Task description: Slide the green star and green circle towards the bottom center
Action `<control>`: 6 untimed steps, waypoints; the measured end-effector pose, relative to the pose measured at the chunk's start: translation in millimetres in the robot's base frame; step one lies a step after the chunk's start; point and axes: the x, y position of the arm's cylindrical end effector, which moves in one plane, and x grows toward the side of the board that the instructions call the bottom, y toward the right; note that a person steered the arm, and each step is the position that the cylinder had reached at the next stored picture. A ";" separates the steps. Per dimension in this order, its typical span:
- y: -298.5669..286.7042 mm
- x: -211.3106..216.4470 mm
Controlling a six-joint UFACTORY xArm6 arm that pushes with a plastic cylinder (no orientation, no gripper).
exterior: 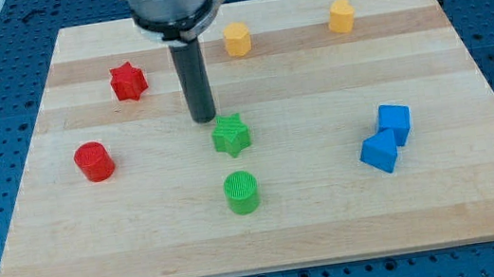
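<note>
My tip (204, 120), bare rod, just above-left of green star (230, 135); green circle (242, 192) below. Light, rigid blocks likely slide easily; push top edges.

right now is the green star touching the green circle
Apart. The camera view shows bare wood between the green star and the green circle below it.

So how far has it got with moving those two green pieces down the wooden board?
Little looks done: the green star block and green cylinder block both sit mid-board. In hand: my tip is just above-left of the star, ready to push. Left: sliding both to the wooden board's bottom centre.
</note>
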 end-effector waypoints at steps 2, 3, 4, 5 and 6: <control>15.4 29.3; 15.8 10.0; 27.6 -1.5; 51.6 9.9; 55.4 37.2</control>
